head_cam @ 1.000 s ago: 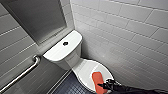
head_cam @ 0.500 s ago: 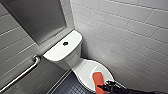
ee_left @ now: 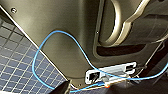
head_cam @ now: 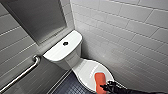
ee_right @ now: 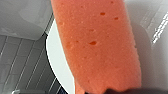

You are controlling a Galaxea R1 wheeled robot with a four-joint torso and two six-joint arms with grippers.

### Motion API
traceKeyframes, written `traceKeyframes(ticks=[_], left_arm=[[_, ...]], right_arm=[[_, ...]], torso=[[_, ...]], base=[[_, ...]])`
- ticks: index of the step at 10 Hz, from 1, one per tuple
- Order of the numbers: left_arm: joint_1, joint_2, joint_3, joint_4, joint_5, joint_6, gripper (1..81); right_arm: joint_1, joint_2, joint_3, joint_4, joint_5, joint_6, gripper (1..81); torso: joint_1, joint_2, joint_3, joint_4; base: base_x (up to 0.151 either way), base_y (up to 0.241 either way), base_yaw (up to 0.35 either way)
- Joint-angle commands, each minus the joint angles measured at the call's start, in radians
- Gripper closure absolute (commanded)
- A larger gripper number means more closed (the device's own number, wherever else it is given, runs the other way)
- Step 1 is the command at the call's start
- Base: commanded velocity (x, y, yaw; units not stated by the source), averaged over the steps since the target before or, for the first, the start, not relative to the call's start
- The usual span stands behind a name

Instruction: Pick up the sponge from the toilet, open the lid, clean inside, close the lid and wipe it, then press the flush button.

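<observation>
Toilet: standing in the corner of two white tiled walls, with the tank against one wall and the bowl pointing towards the camera.
Lid: lying closed over the bowl, white and glossy; in the right wrist view it is showing as a pale curve behind the sponge.
Sponge: orange-red, sitting over the front edge of the lid, on the side nearer the right-hand wall, its long axis running from the tank end to the front; whether it is pressing on the lid cannot be told. It is looming large in the right wrist view.
Right tool: black, reaching in from the lower right and clenching the sponge's near end.
Left tool: hanging above dark floor tiles, beside a blue cable; its grip cannot be told.
Flush button: dark and round, sitting at the centre of the tank top, well apart from the sponge.
Grab bar: metal, running along the left wall.
</observation>
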Motion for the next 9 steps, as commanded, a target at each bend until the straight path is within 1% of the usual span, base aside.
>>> traceKeyframes(ticks=[1, 5, 6, 7, 8, 9], left_arm=[[0.033, 0.004, 0.000, -0.011, 0.083, -0.001, 1.0], [0.017, 0.007, 0.005, -0.011, 0.076, -0.001, 1.0], [0.016, 0.006, 0.006, -0.011, 0.050, -0.001, 1.0], [0.014, 0.001, 0.008, -0.011, -0.002, -0.001, 1.0], [-0.002, -0.002, 0.011, -0.011, -0.021, -0.001, 1.0], [-0.022, -0.011, 0.029, -0.012, -0.012, -0.001, 1.0]], right_arm=[[0.129, -0.146, 0.191, 0.000, -0.052, 0.002, 81.1], [0.147, -0.345, 0.407, 0.013, -0.052, 0.007, 81.1], [0.141, -0.387, 0.441, 0.011, -0.054, 0.025, 81.1], [0.118, -0.427, 0.462, 0.013, -0.057, 0.041, 81.1], [0.075, -0.454, 0.462, 0.011, -0.059, 0.053, 81.1], [0.023, -0.491, 0.458, 0.011, -0.057, 0.059, 81.1]], torso=[[0.000, 0.000, 0.000, 0.000], [0.000, 0.000, 0.000, 0.000], [0.000, 0.000, 0.000, 0.000], [0.000, 0.000, 0.000, 0.000], [0.000, 0.000, 0.000, 0.000], [0.000, 0.000, 0.000, 0.000]], base=[[0.000, 0.000, 0.000], [0.000, 0.000, 0.000], [0.000, 0.000, 0.000], [0.000, 0.000, 0.000], [0.000, 0.000, 0.000], [0.000, 0.000, 0.000]])
